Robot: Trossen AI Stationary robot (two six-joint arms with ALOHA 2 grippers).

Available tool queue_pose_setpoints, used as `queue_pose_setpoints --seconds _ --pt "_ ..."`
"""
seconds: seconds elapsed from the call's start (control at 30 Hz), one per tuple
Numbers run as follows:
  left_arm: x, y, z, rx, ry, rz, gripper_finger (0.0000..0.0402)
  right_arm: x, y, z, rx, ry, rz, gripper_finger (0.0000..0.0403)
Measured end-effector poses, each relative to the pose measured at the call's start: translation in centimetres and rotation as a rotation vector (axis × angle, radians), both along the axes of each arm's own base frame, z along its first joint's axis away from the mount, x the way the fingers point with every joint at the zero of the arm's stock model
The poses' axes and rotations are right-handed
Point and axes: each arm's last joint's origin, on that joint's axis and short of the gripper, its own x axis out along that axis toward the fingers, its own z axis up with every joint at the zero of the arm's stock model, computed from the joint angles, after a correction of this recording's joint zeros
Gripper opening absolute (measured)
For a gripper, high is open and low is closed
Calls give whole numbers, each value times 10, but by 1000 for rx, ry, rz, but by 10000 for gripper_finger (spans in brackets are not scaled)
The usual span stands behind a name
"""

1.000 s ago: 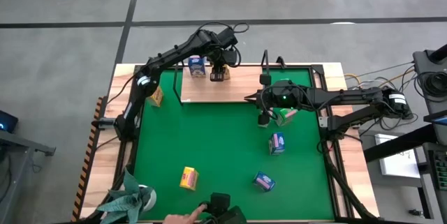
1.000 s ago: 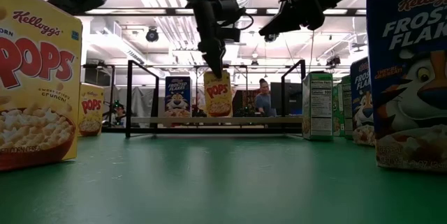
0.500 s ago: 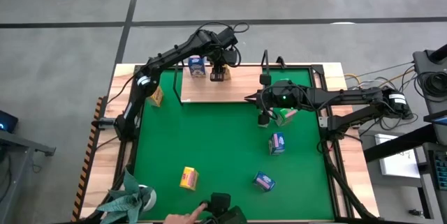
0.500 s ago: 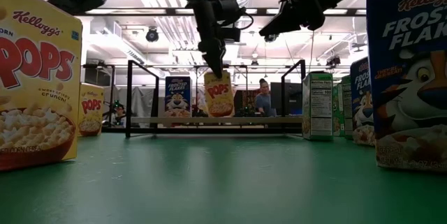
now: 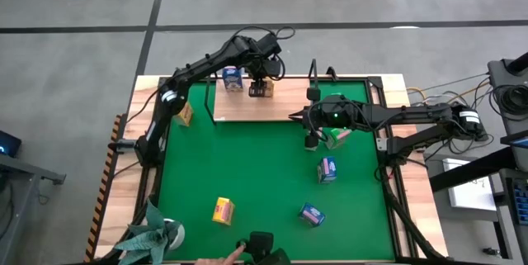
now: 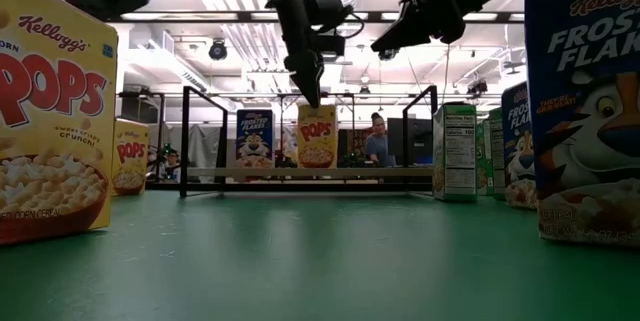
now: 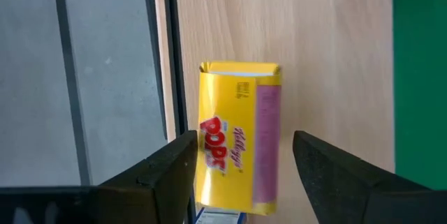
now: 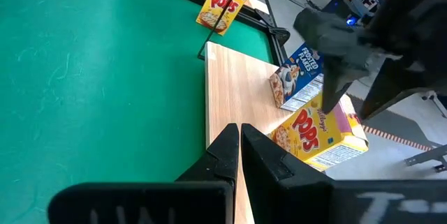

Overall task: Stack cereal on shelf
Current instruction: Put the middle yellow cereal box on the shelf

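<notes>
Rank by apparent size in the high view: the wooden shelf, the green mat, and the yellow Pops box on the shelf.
1. green mat
2. wooden shelf
3. yellow Pops box, partly hidden under the left pincer

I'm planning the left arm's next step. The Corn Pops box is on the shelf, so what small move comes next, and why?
Probably lift the left claw straight up. Its fingers stand apart on either side of the Corn Pops box, which stands upright on the shelf beside the Frosted Flakes box; a sideways exit might tip it.
</notes>
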Motion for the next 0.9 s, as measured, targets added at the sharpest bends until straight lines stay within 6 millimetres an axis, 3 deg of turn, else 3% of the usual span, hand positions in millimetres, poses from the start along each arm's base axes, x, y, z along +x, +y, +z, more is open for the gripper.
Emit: queue_pose_setpoints --seconds 0.37,0.47,0.67,0.9 --pt "4 -21 23 27 -80 -49 205 0 0 0 0 0 0 9" --pt "5 -20 24 46 -88 -66 165 0 0 0 0 -1 0 9" --pt "4 -12 25 65 -102 -61 21 0 0 0 7 -2 -3 9" --pt "0 5 12 48 -83 -9 13 0 0 0 13 -3 -6 9"
